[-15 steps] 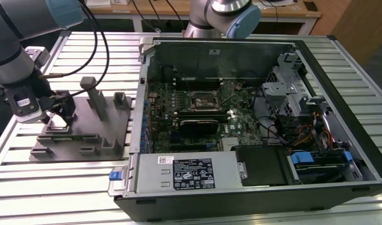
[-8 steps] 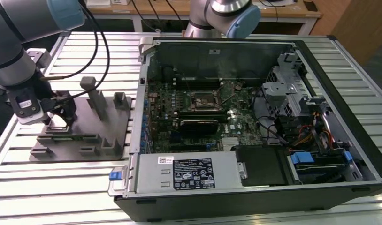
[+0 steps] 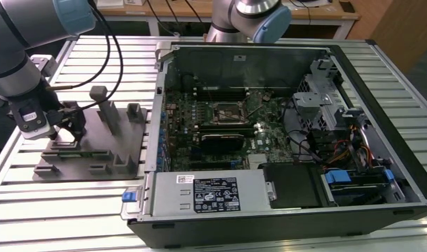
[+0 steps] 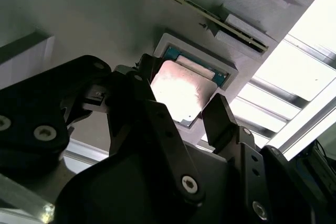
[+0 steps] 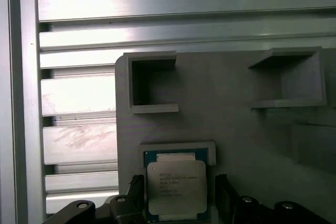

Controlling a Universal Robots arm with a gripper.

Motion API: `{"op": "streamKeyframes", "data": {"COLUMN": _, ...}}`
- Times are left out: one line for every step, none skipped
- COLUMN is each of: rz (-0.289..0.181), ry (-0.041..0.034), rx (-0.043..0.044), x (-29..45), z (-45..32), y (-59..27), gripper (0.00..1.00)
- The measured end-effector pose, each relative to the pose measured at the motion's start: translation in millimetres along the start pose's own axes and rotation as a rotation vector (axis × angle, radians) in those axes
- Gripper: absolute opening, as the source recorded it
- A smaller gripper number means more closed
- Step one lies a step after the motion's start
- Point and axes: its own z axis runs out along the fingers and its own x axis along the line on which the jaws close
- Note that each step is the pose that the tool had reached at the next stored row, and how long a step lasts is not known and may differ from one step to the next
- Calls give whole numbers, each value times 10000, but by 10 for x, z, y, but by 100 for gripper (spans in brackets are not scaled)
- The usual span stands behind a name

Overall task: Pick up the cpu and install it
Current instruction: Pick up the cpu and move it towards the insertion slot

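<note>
The cpu (image 5: 176, 184) is a flat square chip with a silvery top plate, and it lies in a shallow square pocket of a grey fixture plate (image 5: 236, 145). In the second wrist view the cpu (image 4: 181, 90) shines between two black fingers (image 4: 223, 121). My gripper (image 5: 176, 188) is open and low over the chip, one finger on each side with a thin gap to each edge. In the exterior view the gripper (image 3: 60, 137) stands over the near end of the fixture plate (image 3: 94, 155), at that view's left. The motherboard's empty socket (image 3: 226, 111) sits inside the open computer case (image 3: 353, 157).
Upright grey posts (image 3: 105, 107) rise from the fixture plate beside my gripper. Two open box-shaped holders (image 5: 152, 85) stand on the plate past the chip. The table is ribbed aluminium (image 5: 79, 98). A second arm's base (image 3: 248, 16) stands behind the case.
</note>
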Motion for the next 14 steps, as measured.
{"op": "streamKeyframes", "data": {"rz": -2, "ry": 0, "rx": 0, "x": 0, "z": 0, "y": 0, "gripper": 65}}
{"op": "streamKeyframes", "data": {"rz": -3, "ry": 1, "rx": 0, "x": 0, "z": 0, "y": -1, "gripper": 65}}
{"op": "streamKeyframes", "data": {"rz": -3, "ry": 0, "rx": 0, "x": 0, "z": 0, "y": -1, "gripper": 65}}
{"op": "streamKeyframes", "data": {"rz": -3, "ry": 0, "rx": 0, "x": 0, "z": 0, "y": -1, "gripper": 65}}
{"op": "streamKeyframes", "data": {"rz": -3, "ry": 0, "rx": -1, "x": 0, "z": 0, "y": -1, "gripper": 65}}
{"op": "streamKeyframes", "data": {"rz": -3, "ry": 0, "rx": 0, "x": 0, "z": 0, "y": 0, "gripper": 65}}
{"op": "streamKeyframes", "data": {"rz": -3, "ry": 0, "rx": 0, "x": 0, "z": 0, "y": -1, "gripper": 65}}
{"op": "streamKeyframes", "data": {"rz": -3, "ry": 0, "rx": 0, "x": 0, "z": 0, "y": -1, "gripper": 64}}
{"op": "streamKeyframes", "data": {"rz": -3, "ry": 1, "rx": 0, "x": 0, "z": 0, "y": -1, "gripper": 64}}
{"op": "streamKeyframes", "data": {"rz": -3, "ry": 2, "rx": 1, "x": 0, "z": 0, "y": 0, "gripper": 57}}
{"op": "streamKeyframes", "data": {"rz": -4, "ry": 2, "rx": 0, "x": 0, "z": 0, "y": -1, "gripper": 54}}
{"op": "streamKeyframes", "data": {"rz": -4, "ry": 1, "rx": 0, "x": 0, "z": 0, "y": -1, "gripper": 54}}
{"op": "streamKeyframes", "data": {"rz": -4, "ry": 0, "rx": 0, "x": 0, "z": 0, "y": -1, "gripper": 54}}
{"op": "streamKeyframes", "data": {"rz": -4, "ry": 1, "rx": 0, "x": 0, "z": 0, "y": -1, "gripper": 54}}
